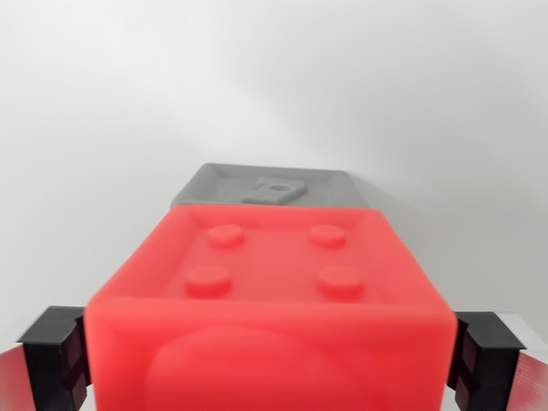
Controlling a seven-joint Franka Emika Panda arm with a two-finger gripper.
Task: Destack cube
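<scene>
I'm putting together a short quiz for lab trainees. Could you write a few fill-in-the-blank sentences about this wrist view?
1. The cube between the black fingers is coloured ____.
2. Its recessed top carries ____ round studs.
3. The block beyond it is coloured ____.
4. One black finger shows at each ____ of the red cube.

Missing words: red; four; grey; side
</scene>
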